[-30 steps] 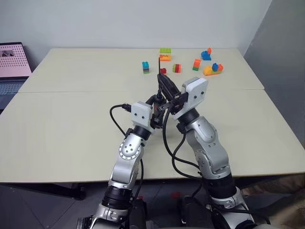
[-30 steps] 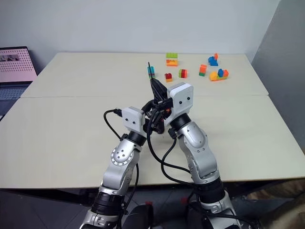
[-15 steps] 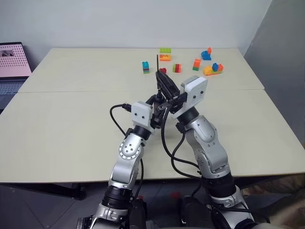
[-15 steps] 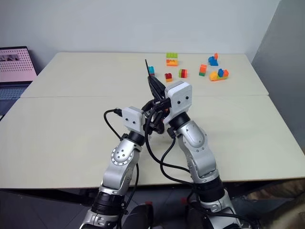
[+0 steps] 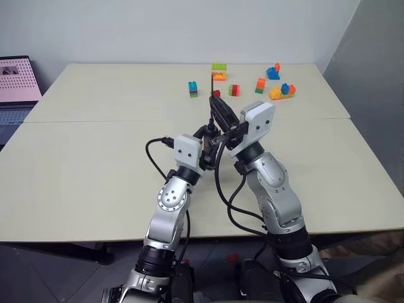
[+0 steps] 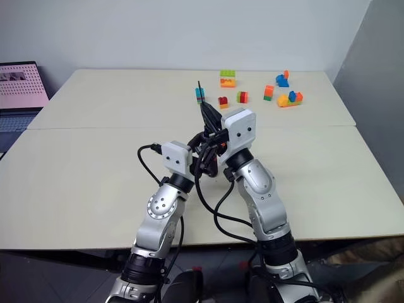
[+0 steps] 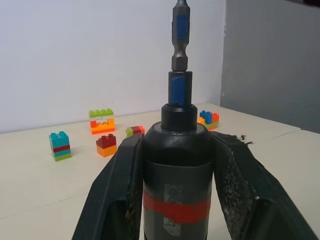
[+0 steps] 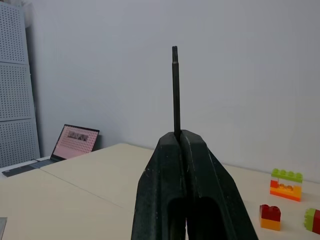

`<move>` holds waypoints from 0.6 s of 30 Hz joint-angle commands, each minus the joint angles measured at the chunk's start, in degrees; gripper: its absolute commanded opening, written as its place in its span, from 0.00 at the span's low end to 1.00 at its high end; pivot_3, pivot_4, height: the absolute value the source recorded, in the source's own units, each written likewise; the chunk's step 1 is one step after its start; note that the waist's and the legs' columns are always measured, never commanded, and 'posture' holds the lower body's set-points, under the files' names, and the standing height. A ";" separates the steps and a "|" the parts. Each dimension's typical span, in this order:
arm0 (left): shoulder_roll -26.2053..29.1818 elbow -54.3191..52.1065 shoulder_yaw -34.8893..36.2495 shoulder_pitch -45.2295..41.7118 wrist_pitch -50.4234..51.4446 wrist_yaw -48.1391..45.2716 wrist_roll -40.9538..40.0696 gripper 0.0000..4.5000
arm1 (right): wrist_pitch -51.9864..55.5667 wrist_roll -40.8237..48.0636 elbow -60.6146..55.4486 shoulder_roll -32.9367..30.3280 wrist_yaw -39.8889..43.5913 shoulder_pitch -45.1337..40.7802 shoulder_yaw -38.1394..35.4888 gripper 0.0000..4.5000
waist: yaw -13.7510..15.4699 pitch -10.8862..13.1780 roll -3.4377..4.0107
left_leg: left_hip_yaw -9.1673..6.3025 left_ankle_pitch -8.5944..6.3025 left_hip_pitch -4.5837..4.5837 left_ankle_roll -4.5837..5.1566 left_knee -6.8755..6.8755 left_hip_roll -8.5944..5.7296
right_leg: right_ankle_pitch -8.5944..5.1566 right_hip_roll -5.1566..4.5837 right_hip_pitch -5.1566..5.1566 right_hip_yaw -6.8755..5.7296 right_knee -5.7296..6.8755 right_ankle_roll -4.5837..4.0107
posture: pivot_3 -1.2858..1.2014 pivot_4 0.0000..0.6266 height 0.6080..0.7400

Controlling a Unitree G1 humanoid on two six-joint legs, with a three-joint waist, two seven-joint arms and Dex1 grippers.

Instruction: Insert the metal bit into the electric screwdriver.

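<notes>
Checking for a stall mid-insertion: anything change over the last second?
Nothing visibly changed. The left tool stays shut on the electric screwdriver and the right tool stays shut on the metal bit. Both are held up close together over the table, as before.

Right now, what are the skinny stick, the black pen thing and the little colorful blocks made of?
The metal bit looks like dull dark-grey metal: thin, straight, no shine. The electric screwdriver seems to be matte black plastic with a red band; its narrow front piece looks metallic with blue marks. The toy blocks look like glossy plastic, with bright colors and studs on top.
</notes>
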 commanded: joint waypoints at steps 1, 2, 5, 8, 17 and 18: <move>0.04 1.69 0.02 0.84 1.91 0.35 0.65 0.36 | -0.17 0.37 -0.96 -0.19 0.15 -0.15 -0.49 0.00 | 0.00 0.00 0.00 | 0.00 0.00 0.00 0.00 0.00 0.00 | 0.00 0.00 0.00 0.00 0.00 0.00 | 0.52 0.24 1.00; 0.05 1.69 0.03 0.81 1.93 0.35 0.65 0.36 | 0.04 0.48 -1.34 -0.27 0.30 0.12 -0.37 0.00 | 0.00 0.00 0.00 | 0.00 0.00 0.00 0.00 0.00 0.00 | 0.00 0.00 0.00 0.00 0.00 0.00 | 0.52 0.24 1.00; 0.13 1.90 0.17 0.59 1.95 0.28 0.58 0.36 | 0.58 0.80 -2.32 -0.57 0.76 0.66 0.00 0.00 | 0.00 0.00 0.00 | 0.00 0.00 0.00 0.00 0.00 0.00 | 0.00 0.00 0.00 0.00 0.00 0.00 | 0.52 0.24 1.00; 0.15 1.93 0.17 0.55 1.99 0.24 0.56 0.36 | 1.20 1.15 -3.24 -0.92 1.05 0.91 0.07 0.00 | 0.00 0.00 0.00 | 0.00 0.00 0.00 0.00 0.00 0.00 | 0.00 0.00 0.00 0.00 0.00 0.00 | 0.52 0.24 1.00; 0.16 1.82 0.08 0.57 2.20 0.13 0.55 0.36 | 2.69 1.97 -4.30 -1.58 1.46 0.47 -0.37 0.00 | 0.00 0.00 0.00 | -0.01 0.00 0.00 0.00 0.00 0.00 | 0.00 0.00 0.00 -0.01 -0.01 0.00 | 0.52 0.24 1.00; 0.18 1.82 0.08 0.59 2.20 0.14 0.58 0.36 | 2.95 2.22 -4.47 -1.63 1.43 0.28 -0.51 0.00 | 0.01 0.00 0.00 | -0.01 0.00 0.00 0.00 0.00 0.00 | 0.00 0.00 0.00 -0.01 -0.01 0.00 | 0.52 0.24 1.00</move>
